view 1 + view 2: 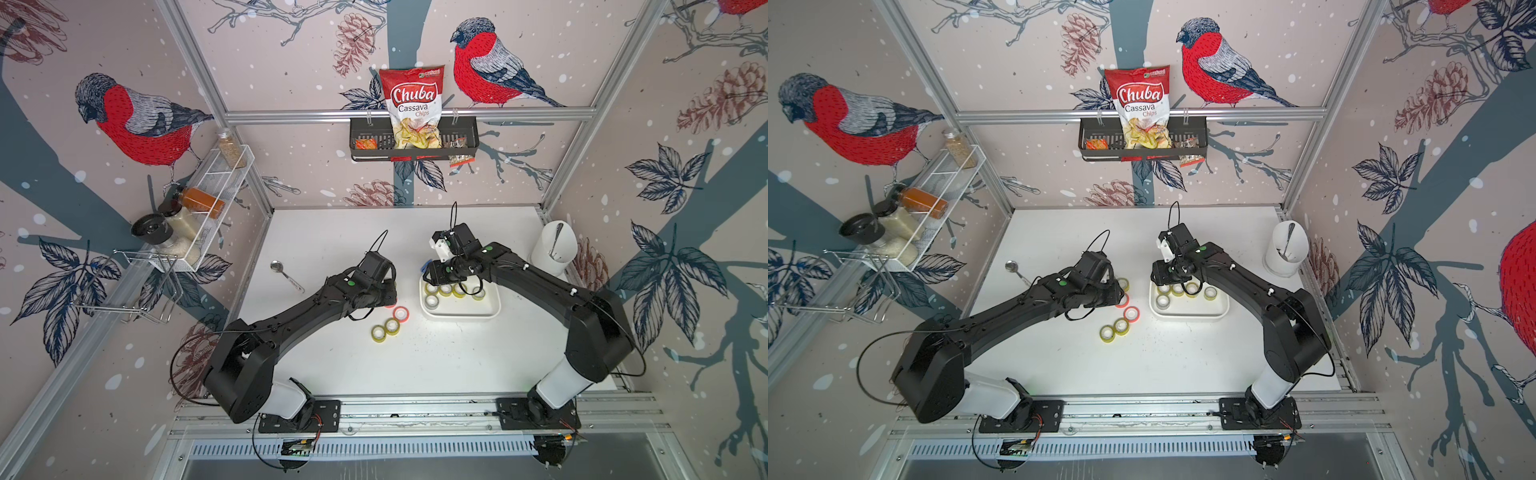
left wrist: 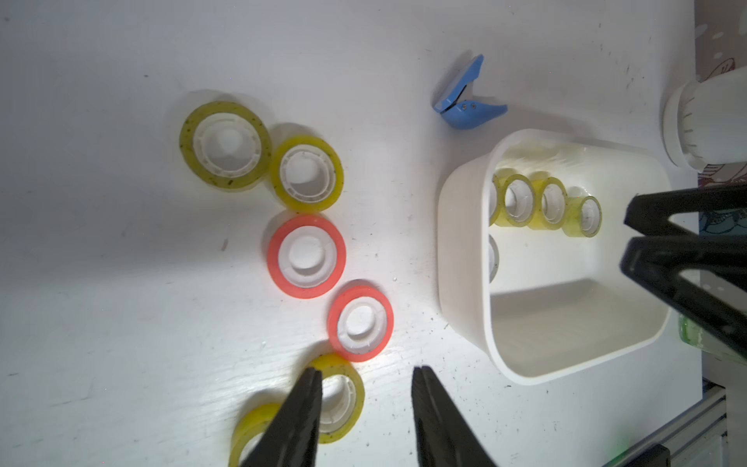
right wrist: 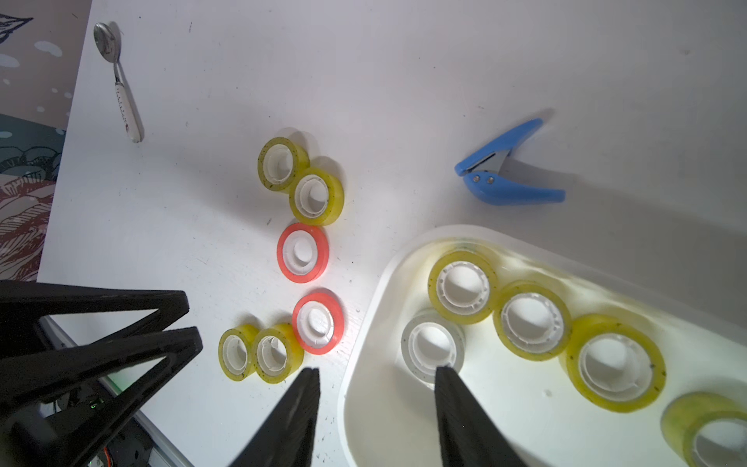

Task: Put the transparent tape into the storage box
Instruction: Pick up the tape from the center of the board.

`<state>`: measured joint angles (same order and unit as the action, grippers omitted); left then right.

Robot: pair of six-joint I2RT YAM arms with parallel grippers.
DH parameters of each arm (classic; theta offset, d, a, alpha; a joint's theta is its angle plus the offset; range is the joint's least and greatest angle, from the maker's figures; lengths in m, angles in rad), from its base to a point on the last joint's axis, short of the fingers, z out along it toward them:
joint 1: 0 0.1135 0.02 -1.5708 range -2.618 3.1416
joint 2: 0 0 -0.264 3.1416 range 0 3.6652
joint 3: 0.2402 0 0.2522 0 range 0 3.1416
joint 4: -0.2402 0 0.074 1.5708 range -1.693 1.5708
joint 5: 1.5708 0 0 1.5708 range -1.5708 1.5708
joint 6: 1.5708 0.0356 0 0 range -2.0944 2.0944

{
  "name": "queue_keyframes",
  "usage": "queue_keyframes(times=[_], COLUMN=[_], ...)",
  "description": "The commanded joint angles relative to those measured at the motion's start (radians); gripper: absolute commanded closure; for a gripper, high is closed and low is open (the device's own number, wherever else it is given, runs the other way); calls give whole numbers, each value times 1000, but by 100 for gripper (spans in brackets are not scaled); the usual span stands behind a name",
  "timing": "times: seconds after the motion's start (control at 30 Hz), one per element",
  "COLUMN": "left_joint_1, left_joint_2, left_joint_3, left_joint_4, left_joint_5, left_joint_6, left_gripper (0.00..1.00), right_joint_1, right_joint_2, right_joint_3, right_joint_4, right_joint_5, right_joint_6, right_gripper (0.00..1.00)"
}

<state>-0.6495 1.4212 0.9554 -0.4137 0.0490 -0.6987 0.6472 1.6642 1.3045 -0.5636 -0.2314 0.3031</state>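
**Five rolls in the box, six on the counter**

I have both arms reaching low over the white counter [image 1: 374,365]. The box [image 1: 457,316] sits on the right arm's side, and five rolls of tape lie in it. Four are yellow rolls [image 3: 533,319], see-through, in a close row along one wall, and a grey roll [image 3: 432,347] lies just beside the row's end.

Six more lie flat on the counter beside the box in a bent line. First comes a near pair [image 1: 392,325] of yellow rolls, touching each other, then two red rolls [image 3: 303,252]. Last is a far pair [image 3: 279,351] of yellow, also touching, mostly hidden under the left arm in both top views.

The left fingers [image 2: 301,404] stand apart above the near pair. One tip overlaps a roll's ring, the other is over bare counter, clear of it, and nothing is clamped. The tip does not touch the roll.

The right fingers [image 3: 452,404] are apart and empty, straddling the box's rim, one tip outside over the counter, the other at the grey roll's edge.

A blue punch [image 3: 509,190] lies near the box. A spoon [image 1: 277,266] lies well apart by the counter's left edge, and a white cup [image 1: 555,249] stands by its right edge.
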Motion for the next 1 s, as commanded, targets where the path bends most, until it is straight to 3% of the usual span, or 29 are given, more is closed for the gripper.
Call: queue_keyframes(times=[0.0,0.27,0.6,0.97], left_joint_1=[25,90,160,178], left_joint_2=[-36,-96,-144,-161], left_joint_3=[-33,-105,-167,-175], left_joint_4=[-16,-43,-60,-61], left_joint_5=[-6,16,61,88], left_joint_6=[5,4,11,40], left_gripper=[58,58,57,54], right_joint_1=[23,70,125,147], right_joint_2=[33,191,469,593], right_joint_3=[48,231,528,578], right_joint_4=[-18,-35,-158,-205], right_joint_5=[-13,0,67,126], right_joint_6=[-29,-37,-69,-83], right_gripper=[48,48,55,61])
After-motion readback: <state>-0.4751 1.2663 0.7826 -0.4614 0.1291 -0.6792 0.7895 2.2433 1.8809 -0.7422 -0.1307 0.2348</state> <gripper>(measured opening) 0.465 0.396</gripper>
